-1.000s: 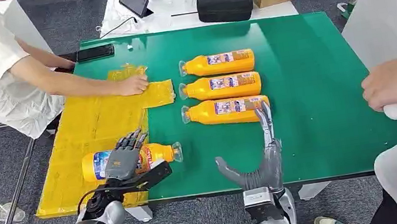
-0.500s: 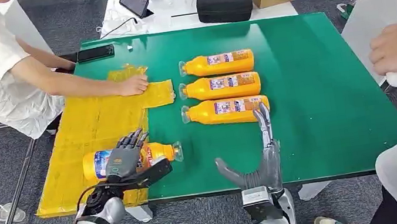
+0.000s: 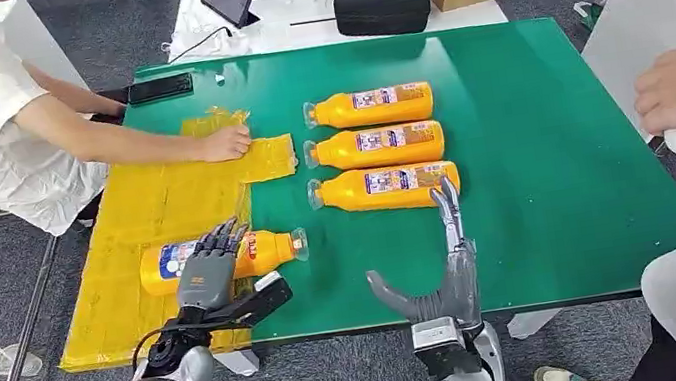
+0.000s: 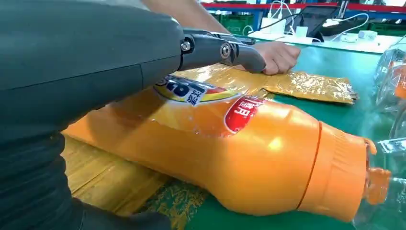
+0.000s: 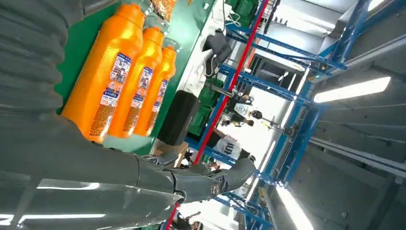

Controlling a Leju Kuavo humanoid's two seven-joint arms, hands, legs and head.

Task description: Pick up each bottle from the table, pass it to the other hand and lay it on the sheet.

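My left hand [image 3: 207, 271] rises open over the bottle [image 3: 262, 251] lying on the yellow sheet [image 3: 135, 246]. My right hand [image 3: 447, 270] waits open and empty by the counter [image 3: 552, 158], ready to fetch another.

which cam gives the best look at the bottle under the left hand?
The left wrist view: the bottle fills the frame, label and neck sharp, lying partly on the yellow sheet. The head view shows it whole but small, with the left hand covering its middle. The right wrist view shows the three other bottles instead.
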